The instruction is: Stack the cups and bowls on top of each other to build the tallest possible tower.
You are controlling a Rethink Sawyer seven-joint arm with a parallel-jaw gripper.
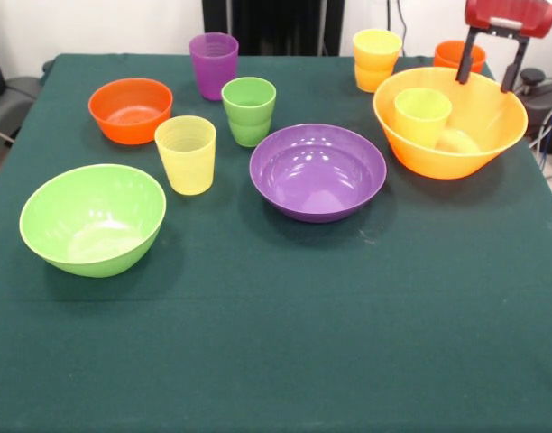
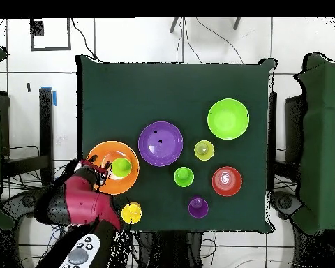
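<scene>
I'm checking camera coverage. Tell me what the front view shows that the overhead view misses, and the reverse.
Front only: the orange cup behind the big bowl.

Overhead only: the red arm reaching in, and the floor around the table.

Both: the lime cup inside the big bowl, the purple bowl, the lime bowl, the orange bowl.

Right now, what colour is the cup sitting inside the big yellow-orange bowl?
Lime green cup; the front view shows it best.
</scene>
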